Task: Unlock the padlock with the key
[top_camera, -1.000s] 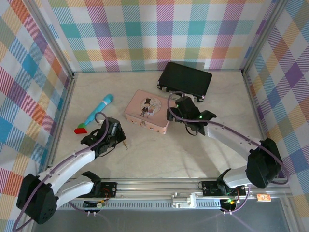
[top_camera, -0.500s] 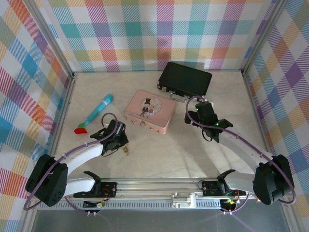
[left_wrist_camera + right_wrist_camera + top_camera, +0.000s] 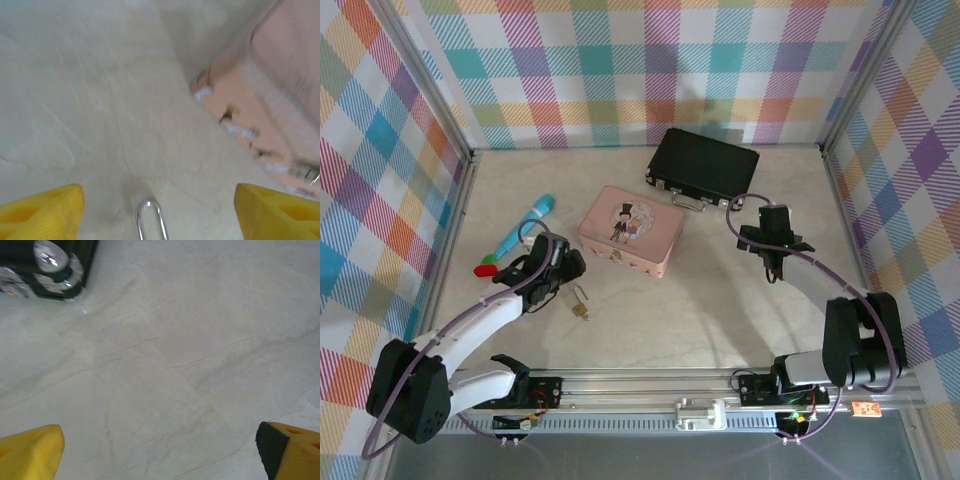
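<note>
left gripper (image 3: pixel 159 205) sits a little farther back from the padlock (image 3: pixel 580 308) than half a second ago. the right arm has swung off the tin (image 3: pixel 625 228) and out toward the right wall, beside the case (image 3: pixel 705 163).

the left gripper's fingers are spread wide and hold nothing. in its wrist view the top of the silver shackle pokes up between them, touching neither. the pen (image 3: pixel 525 225) lies just beyond the left arm, toward the left wall. the padlock lies flat on the counter (image 3: pixel 720 300), just beside the left gripper and a short way in front of the tin's near edge.

whether the key sits in the padlock is too small to tell, and so is whether the shackle has sprung. i judge the task at its end: neither gripper holds anything, the left has just let go of the lock, and only drawing the arms back looks left to do.

the right gripper (image 3: pixel 160 452) is also spread and empty, over bare counter with a corner of the case at the far left of its wrist view.

for room, the padlock has open counter to its near side and its right, up to the rail. the tin hems it on the far side and the left arm crowds its left. the right arm has a broad bare stretch to cross back, with the wall close on its outer side.
</note>
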